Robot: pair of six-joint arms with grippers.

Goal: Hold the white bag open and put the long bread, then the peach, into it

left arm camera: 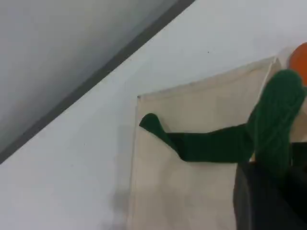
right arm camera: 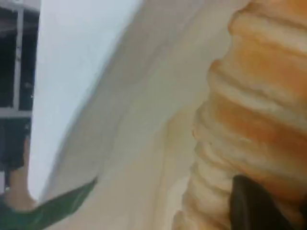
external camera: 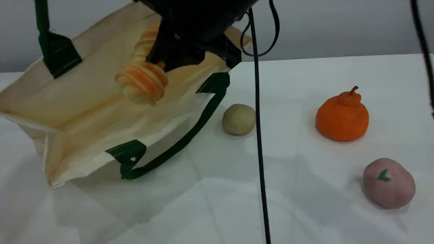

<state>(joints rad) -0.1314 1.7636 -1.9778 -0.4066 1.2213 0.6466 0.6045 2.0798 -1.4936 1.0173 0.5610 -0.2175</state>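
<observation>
Far left, the left pincer (left arm camera: pixel 268 191) is clenched on the bag's (external camera: pixel 84 101) green handle (left arm camera: pixel 216 143), lifting its mouth open. The right pincer (external camera: pixel 159 62) grips the bread (external camera: pixel 142 79) inside that mouth. Right of it on the bench (external camera: pixel 305 203): ball (external camera: pixel 239 119), orange (external camera: pixel 342 117), and nearest, the peach (external camera: pixel 389 183).

Left hand (left arm camera: pixel 268 201): only a dark tip is seen at the left wrist view's bottom edge; the grip on the green handle (left arm camera: pixel 216 143) is cut off there.
Right hand (external camera: pixel 159 62): its jaws are only partly masked by the black arm body in the scene view.
Long bread (external camera: pixel 142 79): the upper end is covered by that arm; blurred in the right wrist view.
White bag (external camera: pixel 67 101): the raised handle is cropped by the top edge.
Orange fruit (left arm camera: pixel 300 57): only a sliver is shown at the left wrist view's right edge.
</observation>
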